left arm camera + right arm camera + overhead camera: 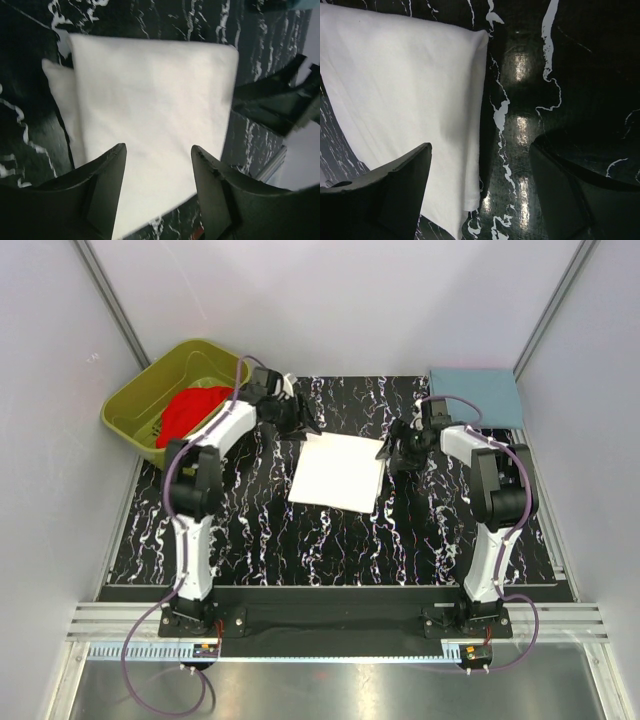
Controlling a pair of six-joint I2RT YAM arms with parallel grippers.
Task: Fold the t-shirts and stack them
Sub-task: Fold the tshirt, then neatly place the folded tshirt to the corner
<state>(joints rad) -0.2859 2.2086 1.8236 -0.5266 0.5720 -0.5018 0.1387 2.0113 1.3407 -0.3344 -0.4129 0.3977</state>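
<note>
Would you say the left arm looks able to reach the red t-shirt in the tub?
Probably yes: the red t-shirt lies uncovered in the tub near the left hand, which is open and empty.

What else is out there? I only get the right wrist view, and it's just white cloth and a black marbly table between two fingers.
Observer: A red t-shirt lies crumpled in an olive-green tub at the far left.
Operator: Is the white one all folded?
Observer: Yes. The white t-shirt is a neat flat rectangle in the middle of the table.
Operator: Where's the other arm?
Observer: The left gripper hovers open at the shirt's far left corner.
Operator: Anything over on my side?
Observer: A flat light-blue cloth, folded it seems, lies at the far right corner.
</note>
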